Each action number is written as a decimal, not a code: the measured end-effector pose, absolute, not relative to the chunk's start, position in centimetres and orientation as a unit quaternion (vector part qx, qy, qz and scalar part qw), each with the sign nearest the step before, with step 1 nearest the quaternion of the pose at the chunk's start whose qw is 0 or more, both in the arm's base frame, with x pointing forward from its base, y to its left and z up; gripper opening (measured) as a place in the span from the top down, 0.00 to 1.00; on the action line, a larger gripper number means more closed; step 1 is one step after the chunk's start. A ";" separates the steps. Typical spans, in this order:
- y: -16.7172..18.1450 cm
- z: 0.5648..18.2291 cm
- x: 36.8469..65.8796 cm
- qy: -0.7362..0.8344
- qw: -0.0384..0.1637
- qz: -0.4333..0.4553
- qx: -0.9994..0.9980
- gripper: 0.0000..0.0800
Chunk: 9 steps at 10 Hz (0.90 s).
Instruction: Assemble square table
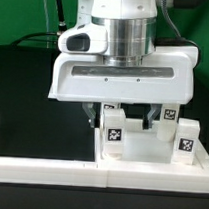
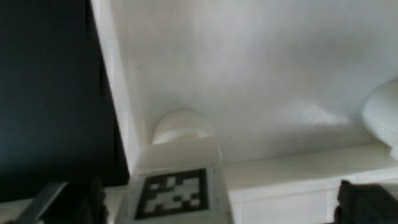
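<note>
The tabletop (image 1: 140, 147) sits on the black counter (image 1: 23, 98), pushed against the white border rail (image 1: 48, 169) at the front, directly beneath the arm. Several tagged legs (image 1: 189, 138) stand on or beside it; I cannot tell from here whether any is screwed into a socket. In the wrist view the tabletop's pale inner surface fills most of the picture, with the rounded end of a standing leg near the rim and a tag (image 2: 173, 192) just below it.

The gripper (image 1: 125, 118) hangs low over the tabletop with its jaws spread wide and nothing between them; the dark fingertips (image 2: 45, 203) show at the edges of the wrist view, well apart and touching nothing.

The step in hand looks like coming down for a grasp, either of the tabletop's rim or of a leg close by. To do it well, the jaws should be centred squarely over the chosen part before descending, keep clear of the neighbouring legs so none is knocked over, and close only once both fingers straddle the part evenly.
</note>
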<state>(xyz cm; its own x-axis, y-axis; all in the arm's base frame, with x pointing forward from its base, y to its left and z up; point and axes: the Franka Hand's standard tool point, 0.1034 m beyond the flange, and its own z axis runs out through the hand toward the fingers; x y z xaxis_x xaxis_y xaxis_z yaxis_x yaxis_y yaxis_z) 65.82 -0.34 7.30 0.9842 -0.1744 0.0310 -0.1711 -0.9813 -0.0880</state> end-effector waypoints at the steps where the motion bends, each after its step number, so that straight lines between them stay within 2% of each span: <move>1: -0.4 7.3 65.8 0.092 0.042 -0.019 -0.995 0.22; 2: -0.4 7.3 65.8 0.092 0.042 -0.019 -0.995 0.22; 4: -0.5 7.2 65.8 0.167 0.043 -0.015 -0.985 0.64; 6: -0.4 7.2 65.8 0.235 0.045 -0.012 -0.971 0.64; 9: 0.0 7.4 66.1 0.508 0.050 0.008 -0.860 0.64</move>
